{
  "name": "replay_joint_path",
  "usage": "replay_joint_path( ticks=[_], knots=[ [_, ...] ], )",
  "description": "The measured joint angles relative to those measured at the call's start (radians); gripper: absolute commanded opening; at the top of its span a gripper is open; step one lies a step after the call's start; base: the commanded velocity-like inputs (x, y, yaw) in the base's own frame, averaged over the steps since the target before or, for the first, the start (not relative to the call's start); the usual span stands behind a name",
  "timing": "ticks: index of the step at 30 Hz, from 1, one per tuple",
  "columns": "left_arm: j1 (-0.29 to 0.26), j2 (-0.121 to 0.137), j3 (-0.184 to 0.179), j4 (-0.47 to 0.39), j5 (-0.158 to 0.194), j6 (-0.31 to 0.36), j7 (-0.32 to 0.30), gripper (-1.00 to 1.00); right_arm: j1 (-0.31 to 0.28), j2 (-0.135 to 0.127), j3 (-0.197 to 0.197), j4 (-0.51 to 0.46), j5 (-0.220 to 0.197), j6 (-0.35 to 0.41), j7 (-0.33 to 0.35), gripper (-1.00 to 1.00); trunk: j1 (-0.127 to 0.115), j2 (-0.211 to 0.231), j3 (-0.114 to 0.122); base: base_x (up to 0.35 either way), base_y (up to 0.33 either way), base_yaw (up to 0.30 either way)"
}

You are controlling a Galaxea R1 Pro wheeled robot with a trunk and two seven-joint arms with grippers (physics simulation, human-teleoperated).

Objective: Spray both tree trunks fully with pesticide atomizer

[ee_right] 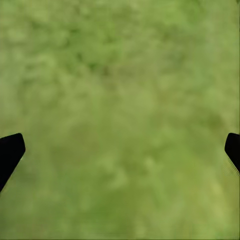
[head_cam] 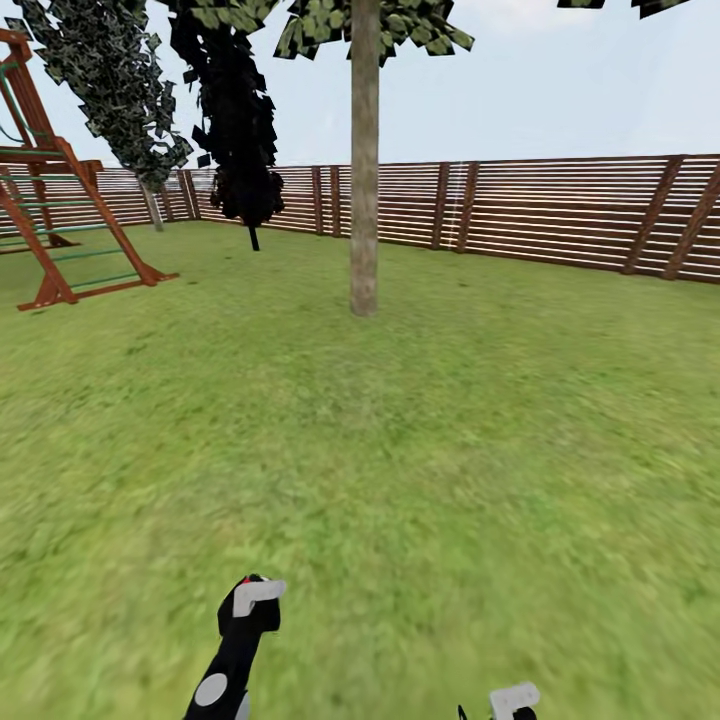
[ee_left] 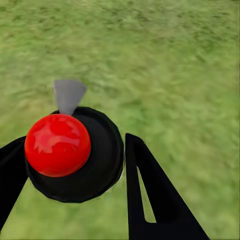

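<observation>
My left gripper (ee_left: 75, 150) is shut on the pesticide atomizer (ee_left: 57, 145), a black round body with a red ball top and a grey nozzle, held over the grass floor (ee_left: 175, 65). In the head view this gripper (head_cam: 250, 600) is low at the near edge with a red speck at its tip. My right gripper (ee_right: 120, 150) hangs open over bare grass, and it also shows at the bottom edge of the head view (head_cam: 512, 700). One tree trunk (head_cam: 364, 170) stands straight ahead in the garden. A second tree (head_cam: 152, 205) stands far left by the fence. No pesticide shows on either trunk.
A brown slat fence (head_cam: 560, 215) rings the lawn behind the trees. An all-black tree (head_cam: 240, 130) stands between the two trees. A wooden play frame (head_cam: 60, 220) is at the far left. Open grass (head_cam: 400, 450) lies between me and the near trunk.
</observation>
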Motion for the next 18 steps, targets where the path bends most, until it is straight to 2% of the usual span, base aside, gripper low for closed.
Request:
replay_joint_path(
  ticks=[18],
  knots=[
    [0.000,0.003,-0.002,-0.002,0.000,0.002,0.003,-1.00,0.000,0.000,0.000,0.000,0.000,0.001,0.000,1.00,0.000,0.000,0.000,0.338,0.098,0.000]
  ],
)
